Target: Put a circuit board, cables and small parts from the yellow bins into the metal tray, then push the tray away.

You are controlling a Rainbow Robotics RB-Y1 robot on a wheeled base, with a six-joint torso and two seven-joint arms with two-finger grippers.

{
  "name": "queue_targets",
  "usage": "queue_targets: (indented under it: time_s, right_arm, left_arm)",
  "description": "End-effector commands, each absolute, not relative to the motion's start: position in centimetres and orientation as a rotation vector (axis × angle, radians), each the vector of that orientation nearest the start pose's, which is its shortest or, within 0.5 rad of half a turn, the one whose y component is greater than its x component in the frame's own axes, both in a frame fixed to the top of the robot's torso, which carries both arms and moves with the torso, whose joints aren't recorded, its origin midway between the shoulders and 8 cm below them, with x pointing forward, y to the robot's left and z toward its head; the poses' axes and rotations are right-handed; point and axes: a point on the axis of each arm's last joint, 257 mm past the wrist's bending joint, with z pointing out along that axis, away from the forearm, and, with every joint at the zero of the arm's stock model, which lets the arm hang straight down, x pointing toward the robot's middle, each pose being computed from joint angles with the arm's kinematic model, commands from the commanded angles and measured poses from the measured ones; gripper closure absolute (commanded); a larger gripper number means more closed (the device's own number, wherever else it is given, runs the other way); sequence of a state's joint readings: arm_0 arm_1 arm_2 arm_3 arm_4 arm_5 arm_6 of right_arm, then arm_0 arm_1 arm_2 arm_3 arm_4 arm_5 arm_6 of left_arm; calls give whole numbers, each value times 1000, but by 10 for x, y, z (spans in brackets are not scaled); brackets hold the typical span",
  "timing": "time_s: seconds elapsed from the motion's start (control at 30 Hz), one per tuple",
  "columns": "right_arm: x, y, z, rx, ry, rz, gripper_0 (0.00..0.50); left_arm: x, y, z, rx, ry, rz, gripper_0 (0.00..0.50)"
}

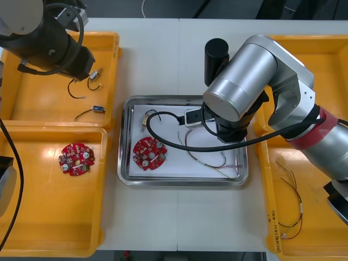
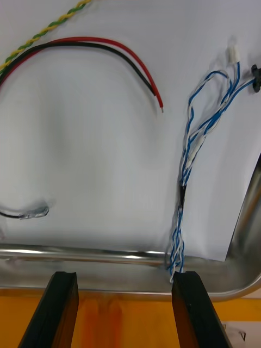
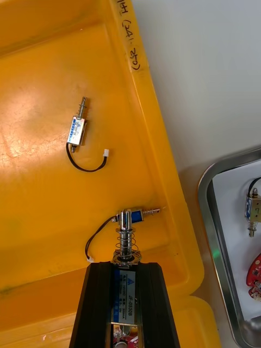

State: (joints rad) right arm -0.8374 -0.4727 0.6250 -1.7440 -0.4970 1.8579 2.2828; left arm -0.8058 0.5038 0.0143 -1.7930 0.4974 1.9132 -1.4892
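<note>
The left arm (image 1: 49, 43) is positioned over the far-left yellow bin (image 1: 32, 103). The metal tray (image 1: 126, 157), white inside, sits between the bins. The right gripper (image 2: 125, 277) hangs above the tray rim nearest the right-hand bins, claw released and holding nothing.

A red circuit board (image 1: 149, 154) lies flat in the tray's left half. A twisted blue and white cable (image 2: 187, 163) lies in the tray. Its long axis runs from beside one right finger straight away from the gripper.

The left gripper (image 3: 125, 269) is clenched on a small metal part (image 3: 125, 242). The part's long axis is parallel to the fingers. Its spring end projects past the fingertips toward a second small metal part (image 3: 132, 216) lying crosswise on the bin floor. The two parts do not touch.
</note>
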Motion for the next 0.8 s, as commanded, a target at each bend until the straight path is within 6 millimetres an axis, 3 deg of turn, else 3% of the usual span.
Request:
queue_targets:
  time_s: [0.03,0.37,0.5,0.8]
  right_arm:
    - [480,-119,-165,-1939,2000,-600,0]
    - [504,-146,-102,-1692,2007,-590,0]
    - [511,-173,-82,-1580,2054,-571,0]
    - [510,-233,-62,-1221,2224,-434,0]
  left_arm:
    - [522,225,-75,280,2486,15,499]
    - [520,217,-77,301,2490,-3,500]
    - [517,206,-80,334,2486,10,500]
    - [514,170,-89,398,2469,-17,500]
